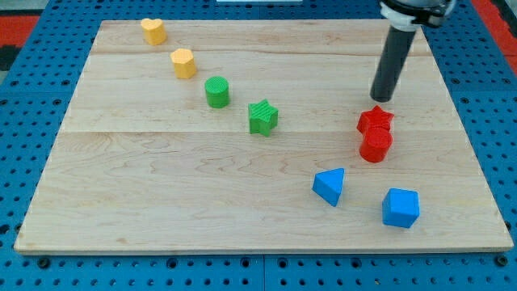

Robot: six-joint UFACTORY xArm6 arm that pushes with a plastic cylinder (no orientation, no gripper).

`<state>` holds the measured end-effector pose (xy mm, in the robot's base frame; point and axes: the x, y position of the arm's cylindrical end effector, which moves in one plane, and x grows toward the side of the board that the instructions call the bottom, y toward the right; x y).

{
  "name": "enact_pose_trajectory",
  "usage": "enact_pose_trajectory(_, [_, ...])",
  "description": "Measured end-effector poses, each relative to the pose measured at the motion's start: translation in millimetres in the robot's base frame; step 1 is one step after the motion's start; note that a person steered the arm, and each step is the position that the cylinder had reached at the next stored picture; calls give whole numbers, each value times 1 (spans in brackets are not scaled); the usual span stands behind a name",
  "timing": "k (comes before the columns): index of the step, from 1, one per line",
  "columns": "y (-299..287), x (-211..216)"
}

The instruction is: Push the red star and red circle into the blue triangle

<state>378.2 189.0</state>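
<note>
The red star [375, 120] lies at the view's right, touching the red circle [376, 145] just below it. The blue triangle [329, 186] lies below and to the left of them, apart from both. My tip [381, 99] is just above the red star, at its upper edge, very close to it or touching.
A blue cube [401, 208] sits right of the blue triangle. A green star [262, 117], a green circle [216, 91], a yellow hexagon [184, 63] and a yellow heart [153, 31] form a diagonal line toward the view's top left. The wooden board [161, 178] ends near the blue cube.
</note>
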Motion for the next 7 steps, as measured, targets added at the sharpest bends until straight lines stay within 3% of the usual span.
enact_pose_trajectory(3, [30,26])
enact_pose_trajectory(6, [-33,46])
enact_pose_trajectory(7, [-25,58])
